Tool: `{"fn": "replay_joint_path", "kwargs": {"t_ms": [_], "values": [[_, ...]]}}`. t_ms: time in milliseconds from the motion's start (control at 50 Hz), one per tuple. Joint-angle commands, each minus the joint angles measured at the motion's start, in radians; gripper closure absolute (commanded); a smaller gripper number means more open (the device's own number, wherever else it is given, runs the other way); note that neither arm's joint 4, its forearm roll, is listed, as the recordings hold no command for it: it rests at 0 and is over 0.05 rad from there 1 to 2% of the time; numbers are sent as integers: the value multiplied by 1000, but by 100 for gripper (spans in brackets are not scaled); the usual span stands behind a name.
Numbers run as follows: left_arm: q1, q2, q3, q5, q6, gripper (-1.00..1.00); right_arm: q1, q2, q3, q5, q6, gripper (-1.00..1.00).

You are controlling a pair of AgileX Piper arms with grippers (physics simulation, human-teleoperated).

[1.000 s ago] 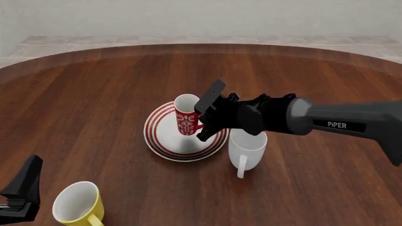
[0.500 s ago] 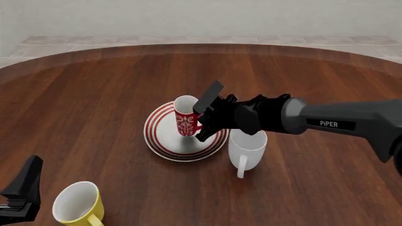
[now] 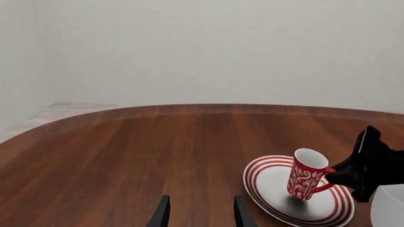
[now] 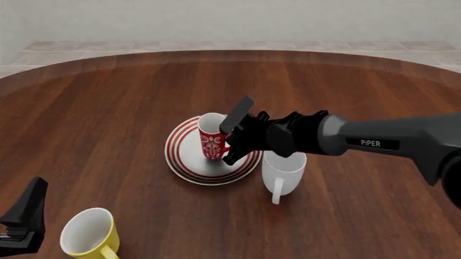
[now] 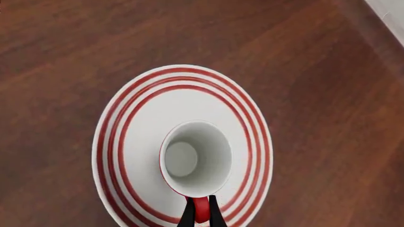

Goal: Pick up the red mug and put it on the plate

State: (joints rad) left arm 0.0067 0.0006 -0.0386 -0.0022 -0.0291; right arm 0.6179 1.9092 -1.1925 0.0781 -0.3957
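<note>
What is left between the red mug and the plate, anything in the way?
Nothing visible. The red mug hangs tilted just above the plate, held by its handle in the right gripper. The white mug stands beside the plate, not under it.

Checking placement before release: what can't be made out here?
- Whether the red mug base touches the plate: left wrist view shows it tilted, contact unclear.
- White mug rim: front view, right hand covers it.
- Yellow mug: cut by the front view's bottom edge.

White mug (image 4: 283, 171) stands mid-table (image 4: 108, 108); yellow mug (image 4: 88, 233) at the near-left edge, well apart.
</note>
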Motion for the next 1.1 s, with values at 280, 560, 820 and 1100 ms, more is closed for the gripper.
{"fn": "replay_joint_path", "kwargs": {"t_ms": [280,560,820,1100], "values": [[-1,0,9,-7,-5,-100,9,27,-9,-9,12,100],[-1,0,-2,4,-7,-100,12,34,-12,-8,12,100],[0,0,-6,7,-9,-100,14,34,-11,-7,8,100],[1,0,0,0,-10,-100,8,32,-15,-6,16,100]]}}
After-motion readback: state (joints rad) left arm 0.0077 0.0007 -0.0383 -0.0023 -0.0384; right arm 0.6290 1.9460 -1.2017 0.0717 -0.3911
